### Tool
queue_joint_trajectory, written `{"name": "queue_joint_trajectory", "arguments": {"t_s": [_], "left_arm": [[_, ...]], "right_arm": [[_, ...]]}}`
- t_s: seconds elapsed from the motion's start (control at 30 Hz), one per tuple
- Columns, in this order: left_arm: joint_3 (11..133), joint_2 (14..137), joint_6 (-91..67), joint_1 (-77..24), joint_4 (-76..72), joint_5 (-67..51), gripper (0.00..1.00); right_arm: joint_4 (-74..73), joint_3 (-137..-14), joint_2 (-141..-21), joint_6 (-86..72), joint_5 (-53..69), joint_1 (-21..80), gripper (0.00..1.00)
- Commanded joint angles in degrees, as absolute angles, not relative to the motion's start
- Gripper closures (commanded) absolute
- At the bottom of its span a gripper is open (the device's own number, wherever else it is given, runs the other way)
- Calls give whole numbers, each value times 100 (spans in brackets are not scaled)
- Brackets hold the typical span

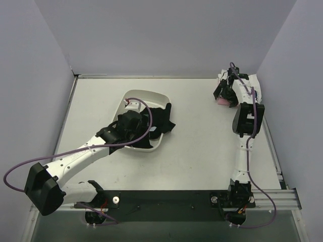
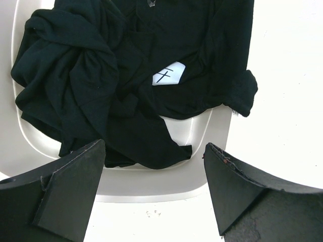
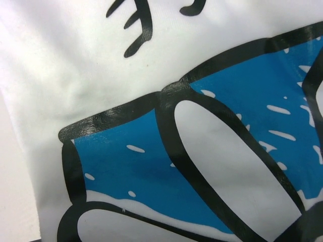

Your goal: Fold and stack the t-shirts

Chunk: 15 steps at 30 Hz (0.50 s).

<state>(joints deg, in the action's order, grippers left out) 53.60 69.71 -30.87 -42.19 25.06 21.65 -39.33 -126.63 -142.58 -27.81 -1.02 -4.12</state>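
Note:
A plain black t-shirt (image 2: 101, 75) with a small white tag (image 2: 169, 74) lies crumpled in the white tray (image 2: 151, 186). Part of it hangs over the tray's right rim (image 1: 164, 118). My left gripper (image 2: 154, 151) is open and empty, just above the tray's near rim and the shirt's near edge. It also shows in the top view (image 1: 128, 123). A white t-shirt with blue daisy print (image 3: 166, 126) fills the right wrist view, very close. My right gripper (image 1: 224, 93) is down on that shirt (image 1: 250, 80) at the far right, with pink cloth (image 1: 222, 101) under it. Its fingers are hidden.
The tray (image 1: 146, 93) stands left of the table's middle. Grey walls close the back and both sides. A metal rail (image 1: 277, 166) runs along the right edge. The white and pink shirts lie close to the back right corner.

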Motion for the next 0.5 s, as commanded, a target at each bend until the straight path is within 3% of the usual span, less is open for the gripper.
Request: {"name": "queue_joint_trajectory", "arguments": {"t_s": [0.0, 0.2, 0.33, 0.47], "left_arm": [[5599, 7040, -3085, -4184, 2435, 2171, 11], [5608, 7084, -3076, -4175, 2408, 2153, 11], [5677, 7163, -3067, -4175, 2320, 2197, 11], [6011, 7347, -2971, -4175, 2478, 2197, 11]], "right_arm": [[-4403, -13463, -14554, -2725, -106, -615, 0], [-4150, -13729, -14696, -2654, -35, -843, 0], [-3333, -12984, -14082, -2444, 307, -826, 0], [-2199, -11081, -12589, -2531, 624, -616, 0]]}}
